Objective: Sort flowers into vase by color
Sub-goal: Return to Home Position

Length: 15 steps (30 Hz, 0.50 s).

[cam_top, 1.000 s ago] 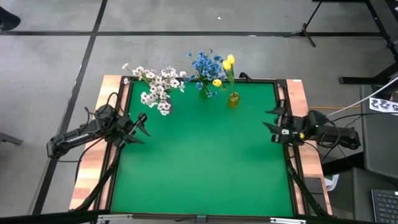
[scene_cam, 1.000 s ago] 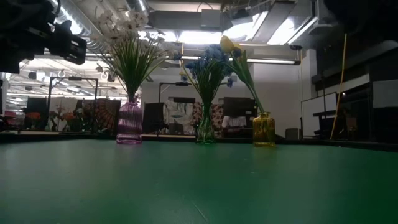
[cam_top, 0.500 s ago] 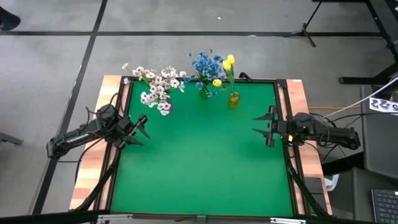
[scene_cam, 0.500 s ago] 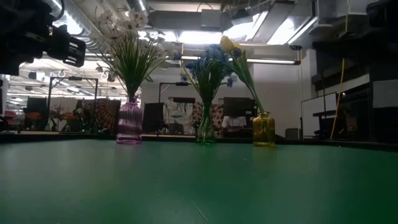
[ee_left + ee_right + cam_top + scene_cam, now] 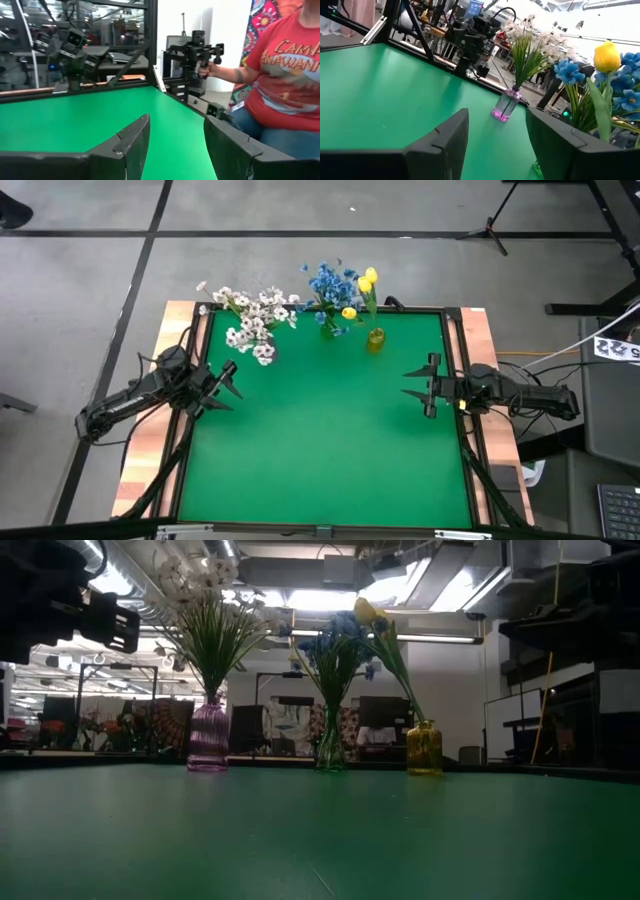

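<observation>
Three vases stand on their bases along the far edge of the green mat. A purple vase [image 5: 208,737] holds the white sprays [image 5: 255,320], a clear green vase [image 5: 331,750] holds the blue blooms [image 5: 325,285], and a yellow vase [image 5: 375,340] holds the yellow tulip buds [image 5: 366,282]. My left gripper [image 5: 225,383] hovers open at the mat's left edge, empty. My right gripper [image 5: 420,385] hovers open over the mat's right side, also empty. The right wrist view shows the purple vase [image 5: 506,106] and a yellow bud [image 5: 606,56] ahead of the fingers.
The wooden table border [image 5: 150,450] frames the mat on both sides. A person in a red shirt [image 5: 280,75] sits beyond the table and holds a dark handle device [image 5: 200,52]. The middle and near parts of the mat [image 5: 320,450] are bare green.
My right gripper has moved from the mat's right edge toward the table's left, coming in over the mat, and has stayed open. The flowers, vases and left gripper stand as before.
</observation>
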Tool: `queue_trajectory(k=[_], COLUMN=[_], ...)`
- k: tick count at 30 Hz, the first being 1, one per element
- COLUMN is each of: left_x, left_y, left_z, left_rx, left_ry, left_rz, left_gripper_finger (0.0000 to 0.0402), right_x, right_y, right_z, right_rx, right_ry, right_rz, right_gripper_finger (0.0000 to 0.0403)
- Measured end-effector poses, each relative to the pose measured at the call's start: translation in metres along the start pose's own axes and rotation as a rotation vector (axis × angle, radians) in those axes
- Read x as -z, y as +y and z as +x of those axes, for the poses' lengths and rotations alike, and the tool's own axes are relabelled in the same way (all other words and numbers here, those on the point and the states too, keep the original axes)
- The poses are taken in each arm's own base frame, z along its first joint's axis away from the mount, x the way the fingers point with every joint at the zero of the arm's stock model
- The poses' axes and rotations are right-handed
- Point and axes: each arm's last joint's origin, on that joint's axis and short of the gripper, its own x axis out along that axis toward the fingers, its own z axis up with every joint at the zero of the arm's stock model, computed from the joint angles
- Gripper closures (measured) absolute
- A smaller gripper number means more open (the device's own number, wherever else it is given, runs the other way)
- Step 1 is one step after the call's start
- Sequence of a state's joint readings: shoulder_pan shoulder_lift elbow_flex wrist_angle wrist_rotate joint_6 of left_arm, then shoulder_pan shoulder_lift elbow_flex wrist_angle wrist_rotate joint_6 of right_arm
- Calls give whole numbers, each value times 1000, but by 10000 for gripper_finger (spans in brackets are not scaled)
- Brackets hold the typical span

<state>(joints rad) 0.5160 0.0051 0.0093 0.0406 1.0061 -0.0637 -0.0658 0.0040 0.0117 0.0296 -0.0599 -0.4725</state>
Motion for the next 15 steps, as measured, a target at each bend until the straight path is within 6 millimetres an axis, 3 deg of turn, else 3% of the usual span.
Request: queue_trajectory(k=[15], left_x=[0], left_y=[3], left_z=[-2], left_rx=[-59], left_ry=[-3], left_rz=[-9], left_gripper_finger=[219], right_x=[1], right_y=[0], right_z=[0], right_rx=[-2], right_ry=[3], right_rz=[-8], right_gripper_finger=[205])
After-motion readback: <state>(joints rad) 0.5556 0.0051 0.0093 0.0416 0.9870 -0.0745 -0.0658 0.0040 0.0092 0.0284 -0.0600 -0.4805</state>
